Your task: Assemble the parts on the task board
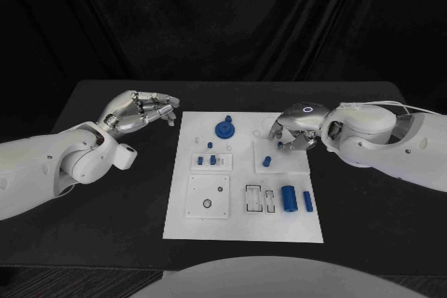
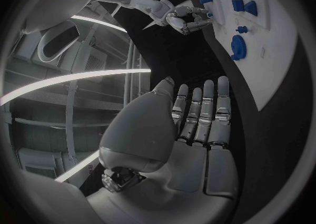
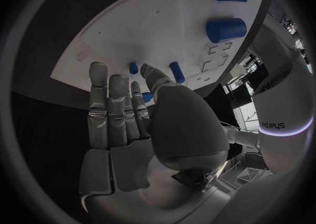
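You see the white task board [image 1: 244, 230] in the middle of the black table [image 1: 373, 214], with the blue parts spread on it. A blue gear-like part [image 1: 225, 128] sits near the far edge of the board. Two small blue pegs [image 1: 208, 159] stand in a small white block on the left half of the board, and two more small pegs stand in a white block on the right half. Two blue cylinders [image 1: 289, 197], one thick and one thin, lie side by side near the right edge of the board, next to two narrow slots.

Your left hand [image 1: 139, 109] is above the bare table, just beside the far left corner of the board. It holds nothing; in the left wrist view its fingers [image 2: 200, 113] are stretched out side by side.

Your right hand [image 1: 292, 134] is over the far right part of the board, near the pegs on the right block. In the right wrist view its fingers [image 3: 117, 109] are extended over the white surface, with small blue pegs just beyond the fingertips. You cannot tell there if a fingertip touches a peg, but the hand grasps nothing.
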`<act>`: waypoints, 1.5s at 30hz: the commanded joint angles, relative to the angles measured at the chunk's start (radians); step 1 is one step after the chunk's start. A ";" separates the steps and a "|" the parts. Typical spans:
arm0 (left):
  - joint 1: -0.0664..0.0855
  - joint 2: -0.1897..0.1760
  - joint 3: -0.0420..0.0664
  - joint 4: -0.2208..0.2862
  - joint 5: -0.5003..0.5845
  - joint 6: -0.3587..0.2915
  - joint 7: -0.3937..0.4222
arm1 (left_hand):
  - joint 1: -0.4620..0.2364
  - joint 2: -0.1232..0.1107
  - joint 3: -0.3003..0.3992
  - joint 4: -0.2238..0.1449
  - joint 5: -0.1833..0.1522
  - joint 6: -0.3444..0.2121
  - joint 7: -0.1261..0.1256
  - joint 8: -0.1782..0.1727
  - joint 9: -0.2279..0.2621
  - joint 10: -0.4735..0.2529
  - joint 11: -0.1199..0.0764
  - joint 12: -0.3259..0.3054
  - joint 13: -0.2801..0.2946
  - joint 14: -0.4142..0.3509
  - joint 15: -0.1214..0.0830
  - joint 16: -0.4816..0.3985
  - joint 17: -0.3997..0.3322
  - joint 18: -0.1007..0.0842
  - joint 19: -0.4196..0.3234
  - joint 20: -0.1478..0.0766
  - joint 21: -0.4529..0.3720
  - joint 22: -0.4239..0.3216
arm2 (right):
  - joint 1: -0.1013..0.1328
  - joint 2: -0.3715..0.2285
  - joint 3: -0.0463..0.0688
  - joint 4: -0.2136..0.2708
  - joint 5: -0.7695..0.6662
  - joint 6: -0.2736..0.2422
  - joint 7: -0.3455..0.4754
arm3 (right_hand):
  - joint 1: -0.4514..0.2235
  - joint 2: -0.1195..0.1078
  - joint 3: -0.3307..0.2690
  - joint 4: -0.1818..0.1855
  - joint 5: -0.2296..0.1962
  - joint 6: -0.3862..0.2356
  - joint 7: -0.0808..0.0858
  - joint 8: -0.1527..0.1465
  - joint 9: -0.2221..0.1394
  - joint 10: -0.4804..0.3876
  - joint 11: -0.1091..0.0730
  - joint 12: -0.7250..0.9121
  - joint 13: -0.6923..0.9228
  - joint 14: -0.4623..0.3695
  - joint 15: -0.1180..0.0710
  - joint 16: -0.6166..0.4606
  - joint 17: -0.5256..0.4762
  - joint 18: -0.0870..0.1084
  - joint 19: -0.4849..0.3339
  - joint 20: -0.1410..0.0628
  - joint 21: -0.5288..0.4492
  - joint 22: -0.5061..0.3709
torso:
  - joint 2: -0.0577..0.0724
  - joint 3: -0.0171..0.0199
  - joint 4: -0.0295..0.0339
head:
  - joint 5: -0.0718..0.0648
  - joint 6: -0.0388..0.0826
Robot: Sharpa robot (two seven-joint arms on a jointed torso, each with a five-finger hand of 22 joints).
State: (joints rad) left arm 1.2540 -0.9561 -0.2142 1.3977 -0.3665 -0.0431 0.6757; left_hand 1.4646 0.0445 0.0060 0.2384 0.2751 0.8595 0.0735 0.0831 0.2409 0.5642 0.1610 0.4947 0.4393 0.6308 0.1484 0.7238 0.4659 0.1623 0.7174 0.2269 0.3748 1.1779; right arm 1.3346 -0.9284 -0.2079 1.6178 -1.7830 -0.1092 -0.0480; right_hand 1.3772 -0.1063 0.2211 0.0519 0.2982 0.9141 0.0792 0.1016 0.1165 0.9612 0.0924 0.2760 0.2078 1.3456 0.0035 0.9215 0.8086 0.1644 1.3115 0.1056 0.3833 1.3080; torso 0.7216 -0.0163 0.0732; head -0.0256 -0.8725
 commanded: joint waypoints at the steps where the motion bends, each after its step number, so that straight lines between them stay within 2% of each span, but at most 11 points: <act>1: -0.003 0.003 0.001 -0.001 0.018 0.025 0.106 | 0.004 0.009 0.000 -0.007 0.006 0.004 0.001 0.004 0.001 -0.009 0.001 0.004 -0.002 -0.004 0.002 -0.003 -0.002 -0.007 -0.001 0.006 -0.005 -0.001 | -0.007 0.001 0.001 -0.004 -0.039 -0.029 -0.036 | 0.002 0.001 0.020 -0.005 0.027 0.025 0.008 0.001 0.001 0.023 -0.002 0.004 -0.004 0.011 0.000 0.005 0.000 0.002 0.007 0.000 -0.001 0.023 | -0.001 -0.0006 -0.0006 | 0.003 0.000; 3: -0.004 0.003 0.001 -0.002 0.018 0.026 0.104 | 0.008 0.010 0.001 -0.010 0.009 0.002 0.001 0.004 0.001 -0.013 0.002 0.006 -0.004 -0.006 0.002 -0.003 -0.004 -0.006 0.000 0.007 -0.007 -0.002 | -0.010 0.002 0.001 -0.007 -0.041 -0.034 -0.038 | 0.005 0.001 0.030 -0.008 0.041 0.041 0.009 0.006 0.004 0.031 -0.003 0.003 -0.006 0.013 0.000 0.007 0.003 0.002 0.010 -0.001 0.002 0.026 | -0.001 -0.0021 0.0019 | 0.002 0.000; 9: -0.008 0.003 0.001 -0.004 0.018 0.029 0.103 | 0.014 0.012 0.001 -0.014 0.016 -0.003 0.000 0.003 0.000 -0.019 0.004 0.010 -0.006 -0.008 0.003 -0.003 -0.007 -0.006 0.002 0.008 -0.011 -0.002 | -0.017 0.002 0.001 -0.015 -0.044 -0.050 -0.039 | 0.014 -0.003 0.061 -0.022 0.085 0.093 0.009 0.029 0.024 0.052 -0.006 -0.002 -0.015 0.017 -0.003 0.013 0.007 0.000 0.015 -0.005 0.014 0.036 | -0.001 -0.0025 0.0013 | 0.002 0.000; 17: -0.010 0.005 0.001 -0.005 0.018 0.034 0.103 | 0.017 0.013 0.001 -0.017 0.021 -0.005 0.000 0.002 -0.001 -0.022 0.006 0.012 -0.008 -0.007 0.004 -0.002 -0.009 -0.006 0.003 0.009 -0.013 -0.002 | -0.019 0.000 0.001 -0.021 -0.045 -0.058 -0.032 | 0.012 -0.004 0.081 -0.030 0.115 0.107 0.014 0.037 0.041 0.078 -0.013 0.000 -0.017 0.024 -0.009 0.020 0.014 -0.002 0.022 -0.010 0.034 0.046 | -0.001 -0.0023 0.0019 | -0.001 0.000; 27: -0.011 0.008 0.001 -0.007 0.018 0.037 0.100 | 0.020 0.014 0.002 -0.020 0.026 -0.005 0.001 0.003 -0.001 -0.025 0.007 0.014 -0.009 -0.007 0.005 -0.002 -0.011 -0.006 0.004 0.010 -0.015 -0.002 | -0.026 0.000 0.001 -0.025 -0.045 -0.059 -0.018 | -0.010 -0.006 0.088 -0.027 0.080 0.114 0.009 0.042 0.060 0.105 -0.021 0.001 -0.020 0.033 -0.014 0.025 0.018 -0.004 0.031 -0.014 0.050 0.049 | -0.002 -0.0023 -0.0001 | 0.002 0.000; 34: -0.013 0.011 0.001 -0.009 0.018 0.041 0.092 | 0.027 0.016 0.003 -0.026 0.032 -0.004 0.003 0.005 -0.001 -0.029 0.007 0.017 -0.012 -0.007 0.006 -0.001 -0.013 -0.005 0.005 0.011 -0.017 -0.001 | -0.032 0.003 0.001 -0.028 -0.043 -0.057 -0.009 | 0.000 -0.004 0.103 -0.040 0.082 0.126 0.012 0.048 0.076 0.138 -0.033 0.002 -0.021 0.025 -0.024 -0.013 -0.021 0.000 0.028 -0.022 0.022 0.043 | -0.002 -0.0027 0.0005 | 0.002 0.000; 38: -0.013 0.011 0.001 -0.010 0.018 0.042 0.090 | 0.030 0.017 0.004 -0.029 0.036 -0.004 0.004 0.005 -0.001 -0.031 0.007 0.018 -0.013 -0.008 0.006 0.000 -0.014 -0.005 0.006 0.011 -0.018 -0.001 | -0.035 0.005 0.001 -0.031 -0.033 -0.061 0.000 | 0.002 -0.003 0.108 -0.045 0.085 0.132 0.020 0.051 0.082 0.143 -0.034 -0.004 -0.024 0.027 -0.025 -0.017 -0.023 0.000 0.029 -0.024 0.023 0.043 | -0.002 -0.0018 0.0007 | 0.001 0.000; 40: -0.014 0.012 0.001 -0.010 0.018 0.042 0.088 | 0.032 0.018 0.005 -0.031 0.038 -0.004 0.005 0.006 -0.001 -0.033 0.007 0.019 -0.014 -0.008 0.006 0.000 -0.015 -0.005 0.006 0.012 -0.019 -0.001 | -0.036 0.006 0.001 -0.032 -0.031 -0.067 0.006 | 0.004 -0.003 0.113 -0.049 0.084 0.130 0.031 0.049 0.085 0.152 -0.035 -0.007 -0.026 0.029 -0.026 -0.019 -0.023 -0.001 0.029 -0.026 0.025 0.044 | -0.002 -0.0018 0.0009 | 0.000 0.000; 45: -0.014 0.013 0.001 -0.010 0.018 0.043 0.085 | 0.038 0.020 0.007 -0.036 0.044 -0.002 0.006 0.007 -0.001 -0.036 0.007 0.021 -0.017 -0.008 0.006 0.000 -0.017 -0.005 0.007 0.012 -0.021 0.000 | -0.038 0.008 0.001 -0.033 -0.028 -0.083 0.020 | 0.008 -0.002 0.122 -0.056 0.077 0.151 0.041 0.057 0.096 0.181 -0.036 -0.015 -0.032 0.032 -0.027 -0.024 -0.025 -0.003 0.031 -0.028 0.030 0.046 | -0.002 -0.0020 0.0007 | 0.000 0.000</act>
State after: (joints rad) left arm 1.2415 -0.9455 -0.2140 1.3864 -0.3590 -0.0131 0.6774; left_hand 1.4942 0.0654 0.0115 0.2080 0.3153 0.8595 0.0734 0.0864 0.2411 0.5355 0.1681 0.5102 0.4241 0.6273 0.1519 0.7239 0.4502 0.1622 0.7247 0.2342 0.3594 1.1772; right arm 1.3006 -0.9216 -0.2069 1.5867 -1.8121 -0.1660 -0.0427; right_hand 1.3779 -0.1143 0.3375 -0.0062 0.3785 1.0603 0.1213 0.1553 0.2103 1.1390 0.0559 0.2641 0.1768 1.3758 -0.0199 0.9021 0.7835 0.1644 1.3421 0.0821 0.4086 1.3075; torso 0.7193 -0.0184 0.0737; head -0.0252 -0.8725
